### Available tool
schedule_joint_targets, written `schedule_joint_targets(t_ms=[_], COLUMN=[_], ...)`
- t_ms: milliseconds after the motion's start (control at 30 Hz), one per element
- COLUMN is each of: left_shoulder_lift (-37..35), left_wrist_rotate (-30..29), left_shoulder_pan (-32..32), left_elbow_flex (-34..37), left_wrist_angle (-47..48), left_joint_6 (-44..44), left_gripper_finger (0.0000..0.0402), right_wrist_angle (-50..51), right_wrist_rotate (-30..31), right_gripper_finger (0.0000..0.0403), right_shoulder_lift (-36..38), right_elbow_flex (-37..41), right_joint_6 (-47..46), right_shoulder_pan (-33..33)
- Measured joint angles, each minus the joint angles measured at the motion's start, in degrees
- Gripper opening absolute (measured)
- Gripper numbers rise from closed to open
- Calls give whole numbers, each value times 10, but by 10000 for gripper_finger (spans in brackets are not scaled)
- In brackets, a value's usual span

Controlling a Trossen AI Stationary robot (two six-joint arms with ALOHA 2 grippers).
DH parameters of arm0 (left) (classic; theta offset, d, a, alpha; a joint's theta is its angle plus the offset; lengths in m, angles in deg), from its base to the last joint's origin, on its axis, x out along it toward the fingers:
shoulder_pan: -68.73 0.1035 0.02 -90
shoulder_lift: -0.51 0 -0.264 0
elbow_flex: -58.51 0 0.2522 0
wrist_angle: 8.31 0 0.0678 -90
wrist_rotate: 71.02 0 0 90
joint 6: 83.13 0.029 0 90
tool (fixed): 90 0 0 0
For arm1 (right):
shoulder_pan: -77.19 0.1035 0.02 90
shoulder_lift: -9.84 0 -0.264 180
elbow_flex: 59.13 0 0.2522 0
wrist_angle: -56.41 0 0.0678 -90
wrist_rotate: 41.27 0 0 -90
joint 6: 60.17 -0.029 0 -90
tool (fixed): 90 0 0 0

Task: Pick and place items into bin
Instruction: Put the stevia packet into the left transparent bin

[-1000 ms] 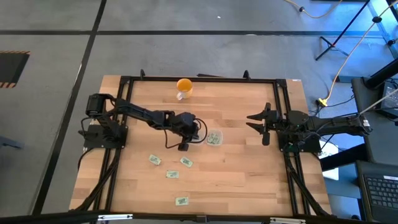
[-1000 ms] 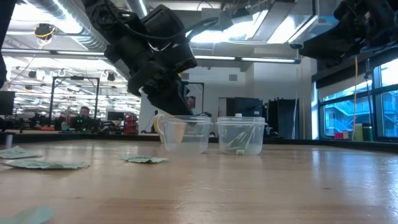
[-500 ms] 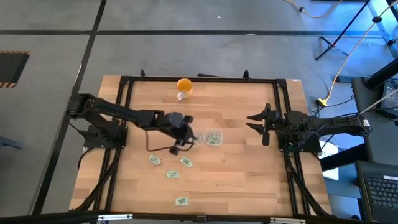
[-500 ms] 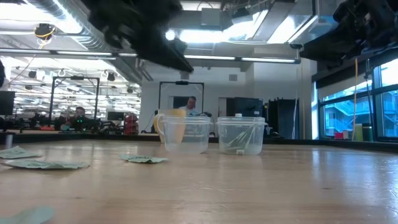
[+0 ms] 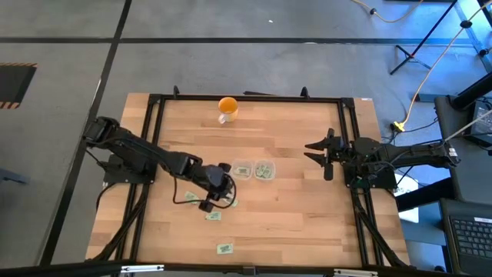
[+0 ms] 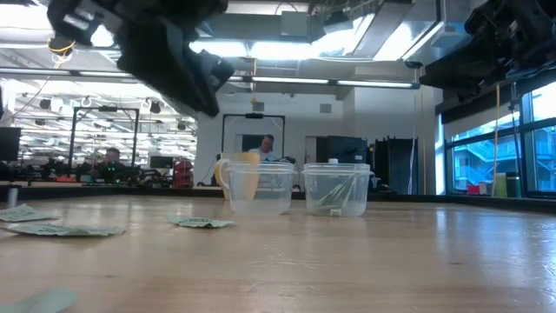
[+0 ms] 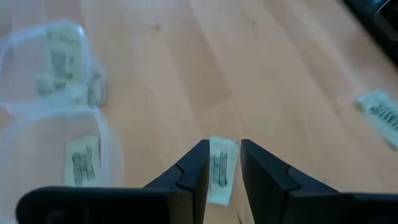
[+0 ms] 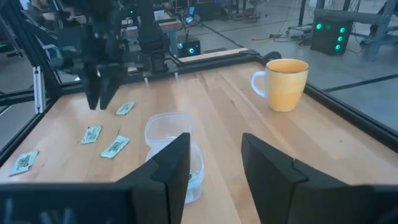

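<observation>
Several small pale green and white packets lie flat on the wooden table: one (image 5: 213,216), another (image 5: 224,248), and more in the right wrist view (image 8: 116,146) and the low view (image 6: 200,223). Two clear bins (image 5: 243,169) (image 5: 264,171) stand side by side at mid-table, with packets inside. My left gripper (image 5: 209,201) (image 7: 224,155) is open and hovers well above the table (image 6: 174,61). In its wrist view, one packet (image 7: 221,169) shows between its fingers. My right gripper (image 5: 321,154) (image 8: 214,162) waits open at the table's right side.
An orange cup (image 5: 227,108) (image 8: 283,81) stands near the table's far edge. Dark frame rails (image 5: 246,98) run along the table's sides. Bare wood lies between the bins and my right arm. People sit in the room behind the table (image 6: 111,159).
My left gripper has risen from just over the left bin and swung toward the table's near left, and now hangs over the loose packets. The packets and bins have stayed where they were.
</observation>
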Motion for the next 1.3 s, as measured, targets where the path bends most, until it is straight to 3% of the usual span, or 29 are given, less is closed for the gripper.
schedule_joint_targets(t_ms=[233,500,1300], left_shoulder_lift=[54,111,166], left_wrist_rotate=[-45,-41,-43], left_shoulder_pan=[-11,-11,-11], left_elbow_flex=[0,0,-3], left_wrist_angle=[23,22,23], left_joint_6=[-19,-33,-65], left_gripper_finger=[86,86,86], right_wrist_angle=[0,0,3], right_wrist_rotate=[0,0,0], right_gripper_finger=[148,148,148], right_shoulder_lift=[0,0,0], right_elbow_flex=[0,0,0], right_joint_6=[1,1,4], right_shoulder_pan=[0,0,0])
